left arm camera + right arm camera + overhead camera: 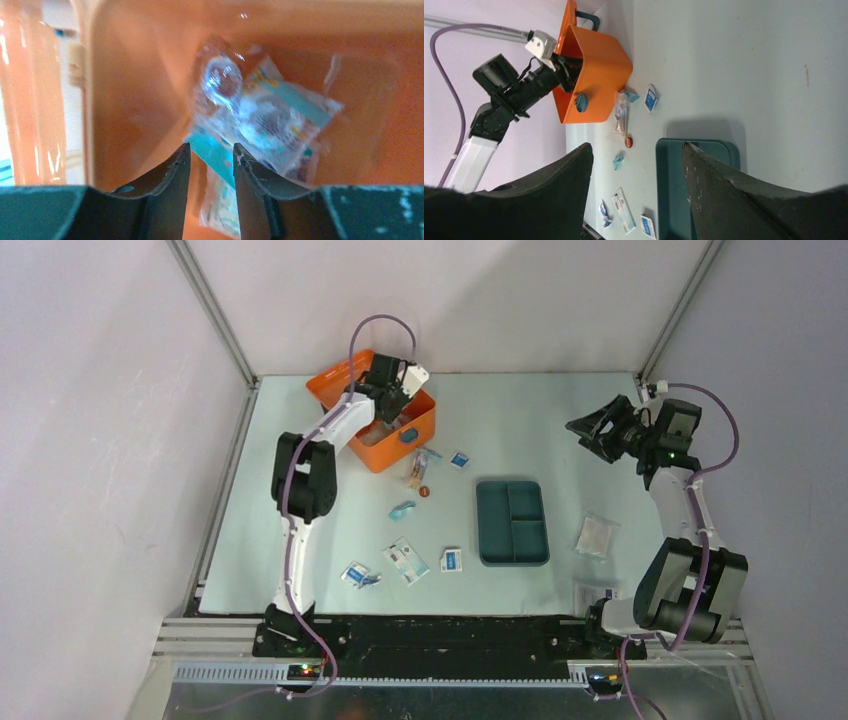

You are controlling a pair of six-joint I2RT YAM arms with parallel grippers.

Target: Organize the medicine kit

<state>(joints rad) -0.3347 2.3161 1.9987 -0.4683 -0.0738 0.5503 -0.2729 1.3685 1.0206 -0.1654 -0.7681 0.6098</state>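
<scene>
The medicine kit (424, 418) sits at the far left of the table (560, 410). Its lid (333, 375) is open and its teal latch (409, 436) faces the middle of the table. The left gripper (210, 159) reaches down into the box from above. Its 2 fingers stand a narrow gap apart with nothing pinched between them, and they hang over the contents without visibly touching them. The left wrist view shows the orange floor (140, 80) under those fingers, with a clear blister pack (220, 82) overlapping a teal-and-white packet (287, 107).

Just beside the kit's latch side lie a long clear packet (418, 468), a small blue-and-white sachet (459, 460) and a tiny reddish round piece (424, 491). Nearer the arms are a teal wrapper (402, 510), a flat card packet (406, 561), another sachet (451, 560) and a crumpled blue wrapper (357, 576).

The dark teal tray (483, 530) lies at mid-table, well apart from the kit. A clear pouch (597, 536) lies to its right.

The right gripper (636, 146) is held in the air at the far right, spread wide and empty, pointing toward the kit.
</scene>
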